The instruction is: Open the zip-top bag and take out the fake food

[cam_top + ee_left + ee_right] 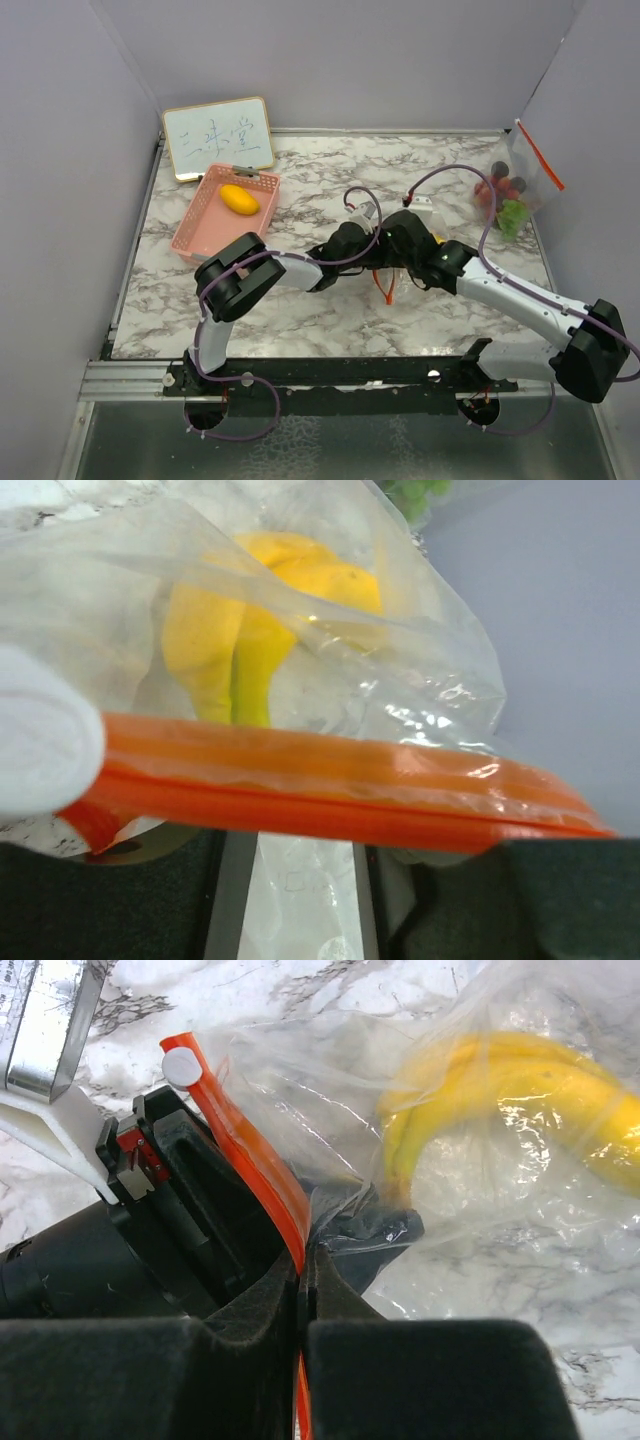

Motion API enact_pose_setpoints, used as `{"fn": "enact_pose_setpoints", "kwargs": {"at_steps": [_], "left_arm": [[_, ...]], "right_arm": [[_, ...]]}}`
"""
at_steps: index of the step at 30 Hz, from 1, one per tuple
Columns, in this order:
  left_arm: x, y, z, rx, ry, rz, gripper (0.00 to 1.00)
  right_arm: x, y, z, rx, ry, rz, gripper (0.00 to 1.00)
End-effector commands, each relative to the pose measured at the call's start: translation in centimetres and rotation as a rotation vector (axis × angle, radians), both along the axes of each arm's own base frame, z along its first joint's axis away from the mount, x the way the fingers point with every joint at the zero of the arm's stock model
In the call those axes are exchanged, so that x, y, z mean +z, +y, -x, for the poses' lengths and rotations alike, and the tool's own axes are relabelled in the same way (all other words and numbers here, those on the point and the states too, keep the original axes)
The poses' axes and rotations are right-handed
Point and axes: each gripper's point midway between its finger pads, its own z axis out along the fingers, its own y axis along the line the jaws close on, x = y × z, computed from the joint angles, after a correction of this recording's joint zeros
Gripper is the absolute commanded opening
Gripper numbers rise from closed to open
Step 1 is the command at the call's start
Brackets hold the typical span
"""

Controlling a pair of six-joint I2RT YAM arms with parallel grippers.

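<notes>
Right wrist view tells it: right gripper clamped on the orange zip strip, banana in the zip-top bag just beyond; the overhead view buries that mid-table, open marble table all round; left gripper sits at the strip, perhaps pinching, I cannot tell; mango in pink basket.

Top view: zip-top bag almost wholly hidden, one orange sliver showing; whiteboard writing too small to read. Left wrist: orange zip strip blurred at the lens; white blob at left unidentifiable. Right wrist: banana cut by right edge.
</notes>
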Motion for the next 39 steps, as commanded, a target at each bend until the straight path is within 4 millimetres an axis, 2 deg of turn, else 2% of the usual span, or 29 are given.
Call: {"fn": "enact_pose_setpoints", "kwargs": {"at_steps": [1, 5, 9, 18, 22, 26, 29, 34, 39], "left_arm": [[0.2, -1.3, -0.8, 0.046, -0.059, -0.048, 0.48], [-0.9, -1.1, -1.2, 0.076, -0.104, -0.160, 0.58], [-1.8, -1.2, -1.3, 0.086, -0.130, -0.216, 0.63], [-3.3, -3.4, -1.4, 0.058, -0.135, -0.260, 0.63], [-3.8, -3.6, -1.4, 0.052, -0.135, -0.270, 0.53], [-3.6, -3.6, -1.4, 0.049, -0.140, -0.266, 0.30], [-2.8, -3.1, -1.3, 0.050, -0.160, -0.268, 0.16], [-1.3, -1.2, -1.2, 0.073, -0.208, -0.307, 0.05], [-1.3, 1.7, -0.6, 0.089, -0.233, -0.398, 0.00]], "right_arm": [[0.2, 1.8, 0.0, 0.048, 0.003, -0.065, 0.02], [0.5, 1.6, 0.1, 0.050, 0.003, -0.063, 0.02], [0.8, 1.8, 0.3, 0.066, -0.007, -0.081, 0.02], [0.0, 3.0, 0.6, 0.113, 0.018, -0.107, 0.02], [0.4, 2.5, 0.5, 0.097, 0.005, -0.103, 0.02], [0.6, 1.7, 0.5, 0.068, -0.001, -0.076, 0.02], [0.3, 0.3, 0.2, 0.022, -0.011, -0.018, 0.02], [-0.1, -1.8, -0.3, -0.056, -0.019, 0.049, 0.02], [-1.0, -2.9, -1.0, -0.079, -0.013, 0.044, 0.02]]}}
